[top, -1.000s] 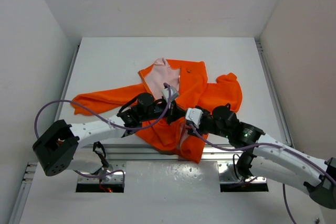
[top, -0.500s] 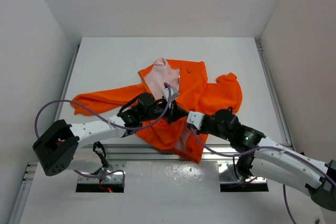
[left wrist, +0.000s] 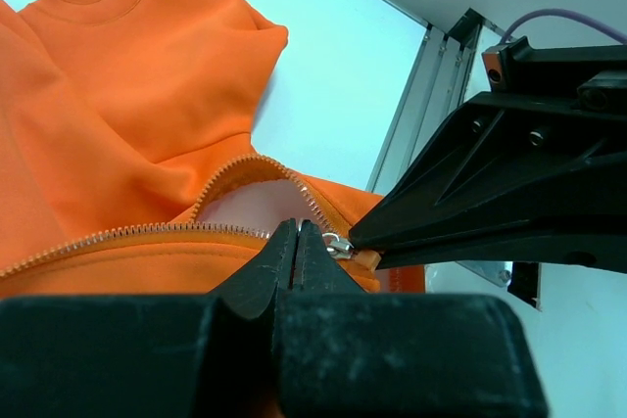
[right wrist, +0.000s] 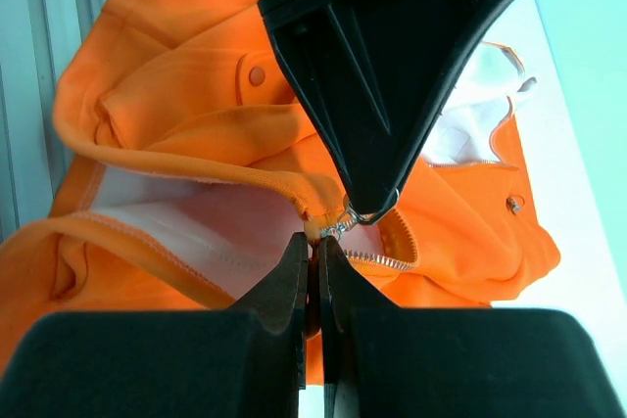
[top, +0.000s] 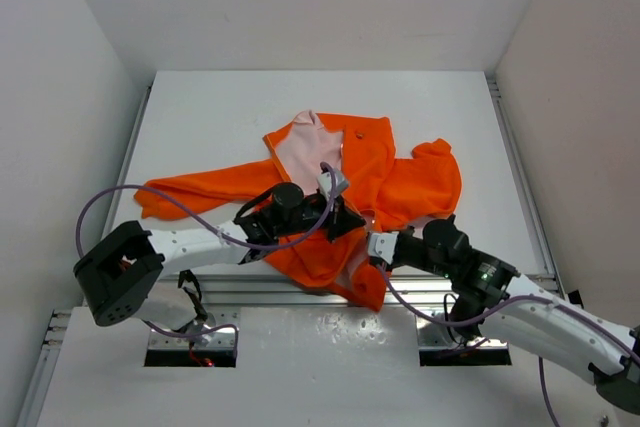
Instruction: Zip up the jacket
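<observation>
The orange jacket lies open on the white table, its pale pink lining showing and its lower hem hanging over the near edge. My left gripper is shut on the silver zipper pull at the bottom of the open zipper. In the left wrist view its tips meet just beside the slider. My right gripper faces it, shut on the orange hem end right below the slider. The two grippers almost touch.
A metal rail runs along the near table edge under the hem. One sleeve stretches left and the other is bunched at the right. White walls close in three sides. Purple cables loop off both arms.
My right gripper has closed on the hem end below the slider and drawn back toward the near edge. The left gripper, still shut, has shifted slightly right and nearer.
</observation>
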